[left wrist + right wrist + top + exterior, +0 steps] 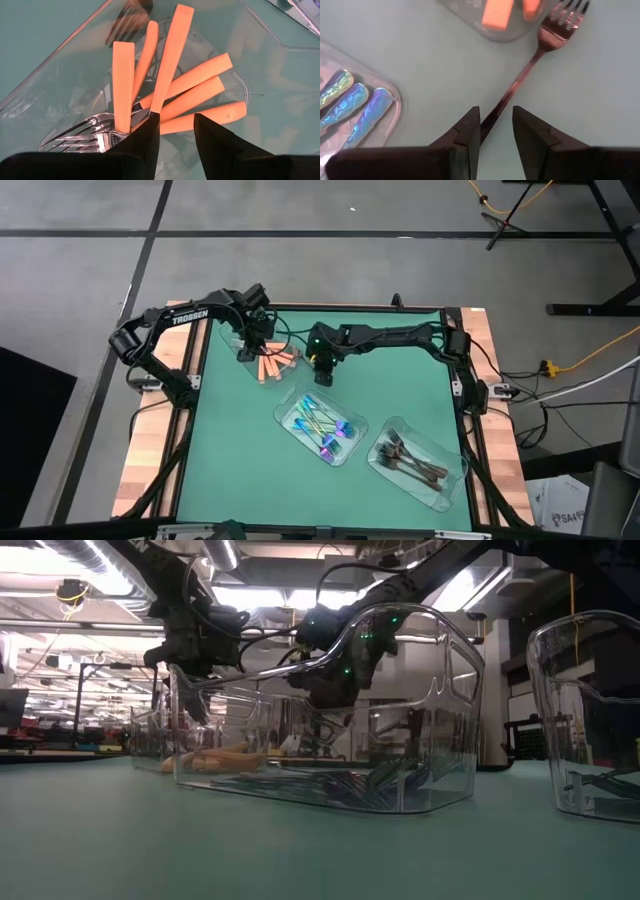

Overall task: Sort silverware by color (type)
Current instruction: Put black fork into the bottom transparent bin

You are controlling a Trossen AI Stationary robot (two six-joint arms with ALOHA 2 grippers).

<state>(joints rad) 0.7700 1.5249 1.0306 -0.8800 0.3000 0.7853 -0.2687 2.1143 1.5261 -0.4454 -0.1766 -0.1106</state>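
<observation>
Silverware lies sorted in trays (pixel 447 480); one dark fork (pixel 530 65) lies on the mat, its handle between the right gripper's (pixel 496 125) spread fingers. Left gripper (pixel 176 131), fingers parted, hovers over orange handles (pixel 192 95).

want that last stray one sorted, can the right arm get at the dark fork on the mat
Probably yes: the right gripper hangs open right over the dark fork, fingers either side of its handle, with bare mat around it.

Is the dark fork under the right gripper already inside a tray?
No, the dark fork lies on the bare green table, outside the trays.
</observation>
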